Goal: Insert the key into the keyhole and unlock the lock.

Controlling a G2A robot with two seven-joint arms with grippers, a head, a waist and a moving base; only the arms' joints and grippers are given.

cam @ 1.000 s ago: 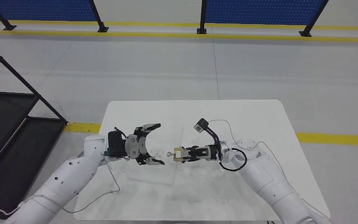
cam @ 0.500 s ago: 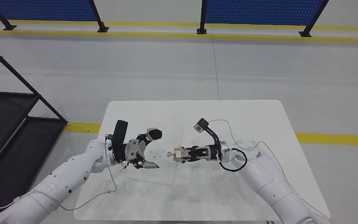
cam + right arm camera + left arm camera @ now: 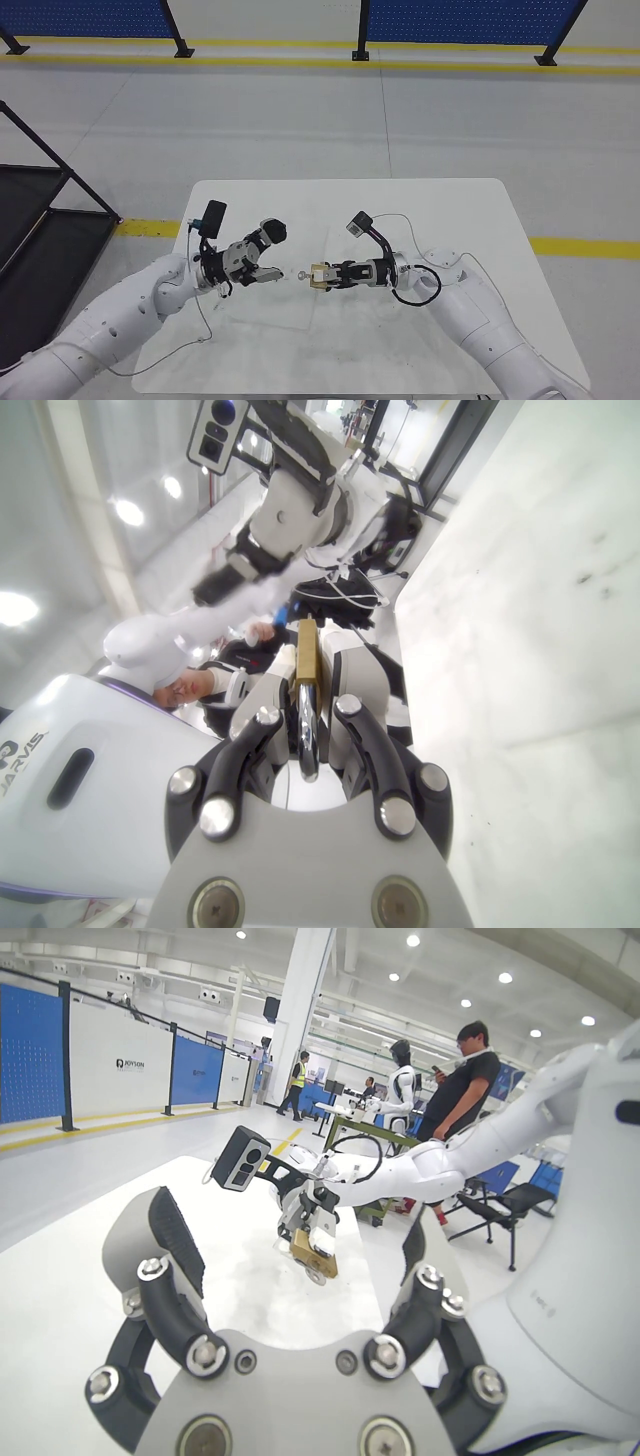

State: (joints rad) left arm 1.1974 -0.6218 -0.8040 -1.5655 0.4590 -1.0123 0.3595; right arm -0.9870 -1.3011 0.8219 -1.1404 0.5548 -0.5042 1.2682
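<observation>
Lock (image 3: 314,1250), a small brass padlock, sits pinched in the right claw (image 3: 307,660) over the middle of the white tabletop (image 3: 450,210), a little toward the robot's side. The claw's two white fingers press flat against the broad faces of the brass body. In the right wrist view the silver shackle (image 3: 307,740) points back toward that claw's palm, between the black finger links. The key (image 3: 316,1276) shows as a small silver piece standing out of the end of the body opposite the shackle. That end faces the left arm, and how deep the key sits in the keyhole cannot be told. In the top view lock and key lie in one line along the right forearm, aimed across the tabletop at the left claw (image 3: 272,253). The left claw is spread wide and holds nothing. Its ribbed black pads (image 3: 175,1233) face each other with the key and lock framed in the gap beyond them, near but apart from both fingers. In the top view the left claw lies just beside the key's free end without touching it. Both white arms come in low from the robot's edge of the tabletop, with thin cables looping at the wrists. Beyond the tabletop the pale floor carries a yellow line (image 3: 585,246). A black frame rack (image 3: 45,215) stands off to the robot's left, and blue barrier panels (image 3: 80,18) close the far side.
</observation>
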